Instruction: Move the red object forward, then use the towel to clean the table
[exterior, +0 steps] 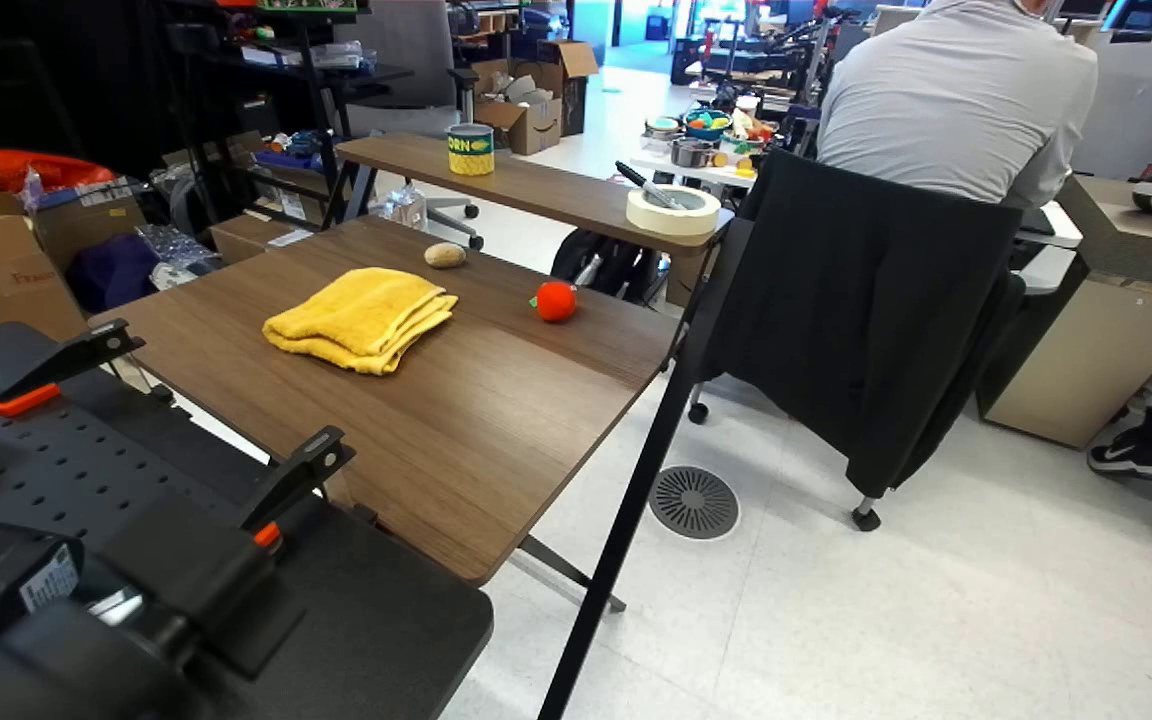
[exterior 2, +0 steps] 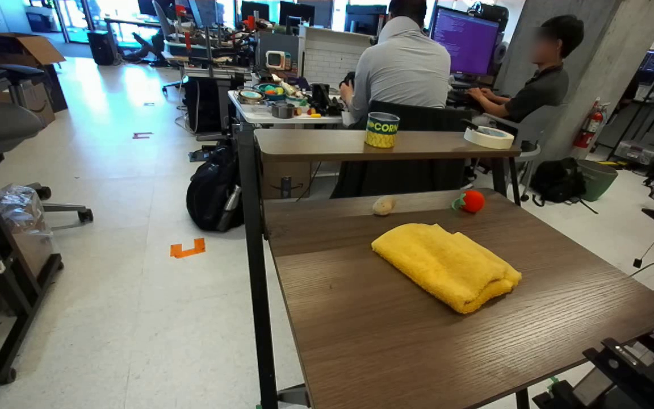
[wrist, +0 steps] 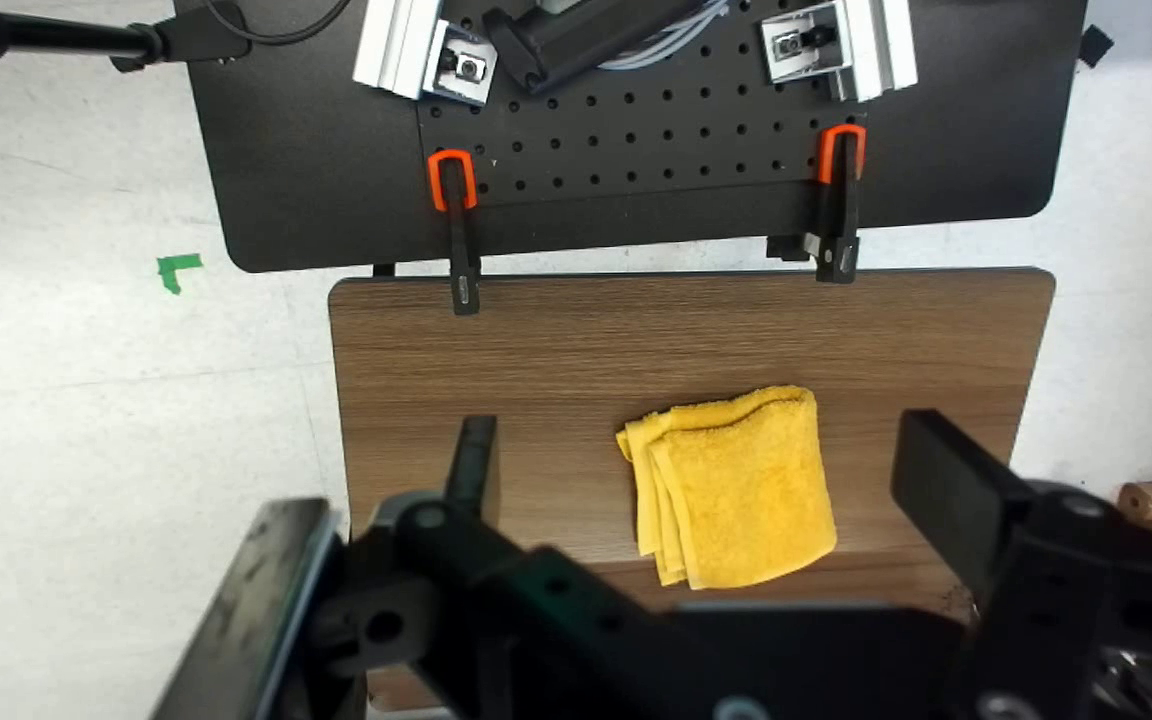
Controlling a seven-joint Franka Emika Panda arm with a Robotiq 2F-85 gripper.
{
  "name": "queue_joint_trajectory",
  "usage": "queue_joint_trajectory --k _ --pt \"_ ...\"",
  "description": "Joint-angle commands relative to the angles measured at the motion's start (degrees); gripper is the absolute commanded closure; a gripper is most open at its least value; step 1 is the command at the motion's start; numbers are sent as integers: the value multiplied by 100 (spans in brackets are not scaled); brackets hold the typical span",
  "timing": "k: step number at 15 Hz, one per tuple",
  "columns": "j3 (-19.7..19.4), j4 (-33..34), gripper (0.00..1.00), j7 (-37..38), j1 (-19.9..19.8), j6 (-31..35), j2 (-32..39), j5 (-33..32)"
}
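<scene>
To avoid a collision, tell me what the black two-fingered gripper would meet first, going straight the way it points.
Probably the folded yellow cloth towel, which the open gripper frames in the wrist view; depth is unclear, so perhaps the brown wood-grain table instead.

Bright overall; windows (exterior 2: 114,8) blown out in an exterior view, streaky glare on the wood-grain table (exterior 2: 577,309). Wrist view: floor (wrist: 116,470) washed out, near gripper (wrist: 706,475) parts soft-focus.
</scene>
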Motion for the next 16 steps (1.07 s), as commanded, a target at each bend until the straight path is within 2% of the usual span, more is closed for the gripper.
queue_joint_trajectory --k 1,3,5,10,13,16 --pt "18 11 0 -11 -19 -12 6 15" --pt "177 253 0 335 45 333 262 211" --pt "416 733 0 685 178 531 871 373" --pt "1024 1815 0 1680 190 301 2482 289" --pt "1026 2465 0 2142 111 260 3550 288" --pt "834 3260 0 2440 -10 369 4656 289"
